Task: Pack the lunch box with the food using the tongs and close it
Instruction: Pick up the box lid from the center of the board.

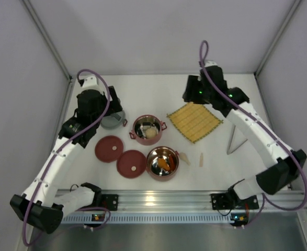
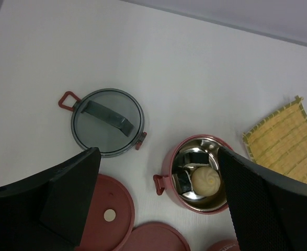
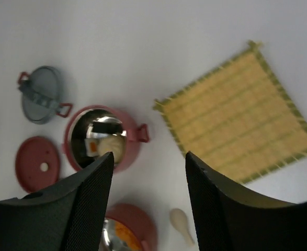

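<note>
The lunch box stands apart in pieces. One maroon bowl (image 1: 148, 129) (image 2: 170, 167) (image 3: 129, 151) holds two black-wrapped rolls (image 2: 186, 181) and a pale round piece (image 2: 205, 180). A second bowl (image 1: 162, 162) (image 3: 135, 217) holds orange slabs (image 1: 165, 163). Two flat maroon lids (image 1: 109, 148) (image 1: 132, 163) lie left of it. The tongs (image 1: 236, 140) lie on the table right of the mat, apart from both grippers. My left gripper (image 1: 110, 108) (image 2: 157, 157) hangs open above the spot between the grey lid and the first bowl. My right gripper (image 1: 196, 94) (image 3: 149, 157) is open and empty, high over the mat's left corner.
A grey lid with red tabs (image 1: 113, 120) (image 2: 107, 122) (image 3: 41, 94) lies at the back left. The yellow woven mat (image 1: 194, 121) (image 2: 286, 141) (image 3: 242, 120) sits right of the bowls. A beige spoon (image 1: 184, 157) (image 3: 182, 225) and a short stick (image 1: 201, 159) lie in front of it.
</note>
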Robot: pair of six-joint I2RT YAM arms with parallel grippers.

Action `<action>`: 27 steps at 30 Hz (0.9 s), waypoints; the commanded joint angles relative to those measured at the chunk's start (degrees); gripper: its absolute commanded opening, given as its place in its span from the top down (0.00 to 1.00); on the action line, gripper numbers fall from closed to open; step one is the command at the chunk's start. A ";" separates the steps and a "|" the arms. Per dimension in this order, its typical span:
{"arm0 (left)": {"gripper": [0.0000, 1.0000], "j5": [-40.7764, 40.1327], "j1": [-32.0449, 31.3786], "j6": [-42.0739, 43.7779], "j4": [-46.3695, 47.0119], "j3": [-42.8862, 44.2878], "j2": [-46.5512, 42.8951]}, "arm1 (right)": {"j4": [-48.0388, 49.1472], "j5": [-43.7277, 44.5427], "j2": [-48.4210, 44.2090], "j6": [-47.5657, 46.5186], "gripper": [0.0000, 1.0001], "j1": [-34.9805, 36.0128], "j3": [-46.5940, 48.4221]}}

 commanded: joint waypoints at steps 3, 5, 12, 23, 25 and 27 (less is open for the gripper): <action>0.01 -7.20 1.37 -1.91 -2.54 13.34 -1.66 | -7.36 -2.20 17.69 -0.07 0.49 14.31 20.38; 0.01 -7.99 1.37 -1.91 -2.99 15.99 -1.84 | -7.80 -5.28 25.78 0.10 0.52 17.21 29.34; 0.01 -8.44 1.37 -0.95 -5.36 23.99 -2.63 | -10.54 -10.64 45.13 2.74 0.65 27.76 47.91; 0.01 -6.94 1.37 0.37 -6.77 23.30 -4.30 | -6.05 -8.54 54.99 5.29 0.68 34.97 45.90; 0.01 -7.03 1.37 0.55 -6.68 22.95 -4.48 | -6.40 -5.92 56.48 5.55 0.67 35.32 45.81; 0.01 -7.12 1.37 0.81 -6.77 22.60 -4.65 | -6.40 -5.02 56.83 5.82 0.67 35.85 45.20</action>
